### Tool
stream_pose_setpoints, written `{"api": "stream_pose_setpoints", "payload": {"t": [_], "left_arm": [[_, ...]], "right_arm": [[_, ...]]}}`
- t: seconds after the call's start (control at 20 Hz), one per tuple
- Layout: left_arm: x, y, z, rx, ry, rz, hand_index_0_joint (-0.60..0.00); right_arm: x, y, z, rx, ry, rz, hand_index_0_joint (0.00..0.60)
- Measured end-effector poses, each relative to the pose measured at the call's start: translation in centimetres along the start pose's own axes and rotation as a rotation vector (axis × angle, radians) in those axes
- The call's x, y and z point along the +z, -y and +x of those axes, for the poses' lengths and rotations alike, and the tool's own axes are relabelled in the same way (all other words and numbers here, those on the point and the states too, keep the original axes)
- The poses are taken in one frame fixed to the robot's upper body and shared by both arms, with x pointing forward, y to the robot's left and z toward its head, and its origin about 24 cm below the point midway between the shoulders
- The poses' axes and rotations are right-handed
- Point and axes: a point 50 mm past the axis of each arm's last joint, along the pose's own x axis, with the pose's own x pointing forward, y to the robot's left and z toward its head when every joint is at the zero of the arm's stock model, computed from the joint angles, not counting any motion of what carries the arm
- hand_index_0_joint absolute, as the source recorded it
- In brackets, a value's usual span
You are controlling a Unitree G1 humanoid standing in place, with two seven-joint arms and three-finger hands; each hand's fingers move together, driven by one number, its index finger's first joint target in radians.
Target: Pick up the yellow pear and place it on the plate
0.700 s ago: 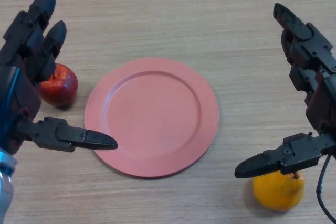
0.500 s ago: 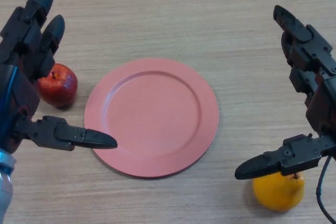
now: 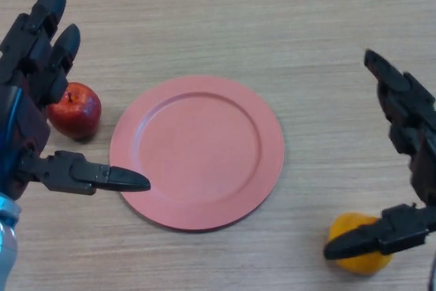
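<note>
Pale wood-grain table (image 3: 225, 11); both the left hand (image 3: 30, 110) and right hand (image 3: 412, 168) spread open, holding nothing

1. A single view is given, taken from the robot's head and directed steeply downward at the light wood-grain table (image 3: 272, 25).
2. The table is seen from close range; its surface fills the whole picture and no table edge is included.
3. The round salmon-pink plate (image 3: 197, 152) is framed near the centre.
4. The black left hand (image 3: 34, 100) is cut off by the left border, and the black right hand (image 3: 409, 168) by the right border.
5. No second view is provided, so no shared area is shown.
</note>
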Motion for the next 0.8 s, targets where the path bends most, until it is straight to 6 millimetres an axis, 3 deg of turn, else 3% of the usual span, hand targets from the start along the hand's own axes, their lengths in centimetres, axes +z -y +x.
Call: {"api": "stream_pose_setpoints", "payload": {"t": [0.1, 0.35, 0.8], "left_arm": [[-0.2, -0.1, 0.3, 0.002, -0.007, -0.004, 0.000], [-0.5, -0.2, 0.5, 0.023, -0.003, -0.007, 0.000], [-0.7, 0.3, 0.6, 0.017, -0.018, 0.061, 0.000]], "right_arm": [[-1.4, 0.9, -0.3, -0.029, 0.011, -0.021, 0.000], [-4.9, 0.3, -1.2, 0.057, -0.009, 0.030, 0.000], [-11.1, 0.9, -1.4, -0.030, -0.022, -0.024, 0.000]]}}
